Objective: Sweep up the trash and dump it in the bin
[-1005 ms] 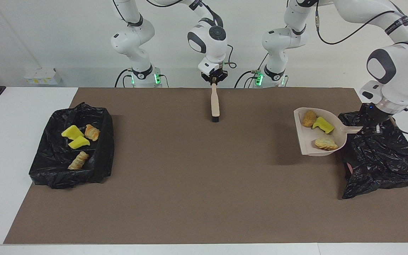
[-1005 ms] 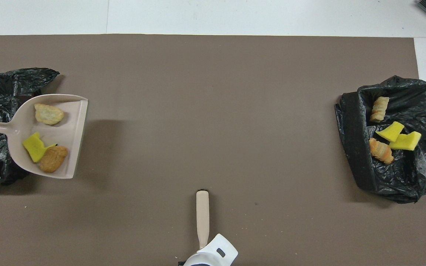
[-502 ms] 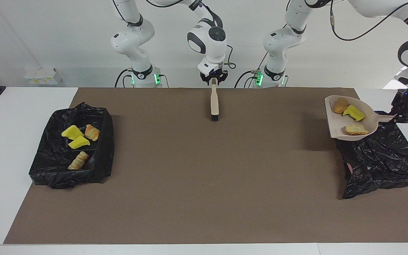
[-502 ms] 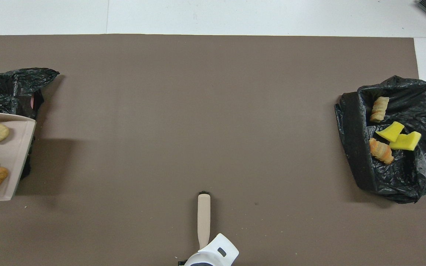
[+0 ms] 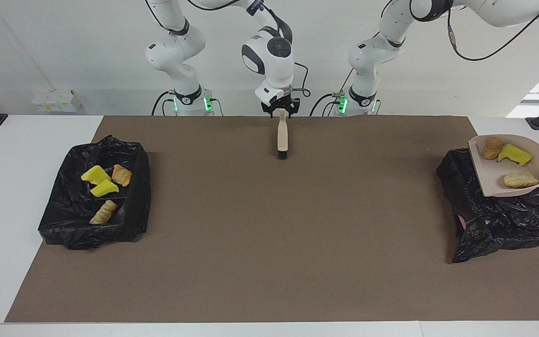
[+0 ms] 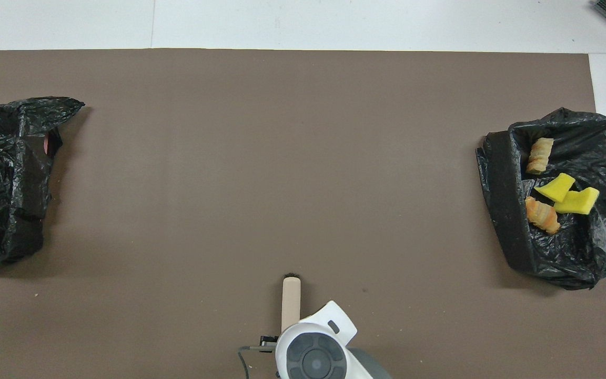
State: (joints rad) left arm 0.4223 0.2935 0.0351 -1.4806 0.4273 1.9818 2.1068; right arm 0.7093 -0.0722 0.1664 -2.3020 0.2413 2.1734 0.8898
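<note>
We see the table from two high cameras. The facing one looks across the brown mat (image 5: 269, 234) toward the arm bases, from well back. The overhead one looks steeply down from the robots' end. Both share the mat (image 6: 303, 158), the brush (image 5: 282, 140) (image 6: 290, 308) and both black bags, half a turn apart.

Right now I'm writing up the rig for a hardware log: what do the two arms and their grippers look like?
Both arms are glossy white with rounded joints, dark grey round joint caps and black bands. Thin black cables loop along them, and green lights glow at both bases. The right gripper is small and black, under a white wrist. The left arm runs off the picture's edge, so the left gripper is out of sight.
</note>
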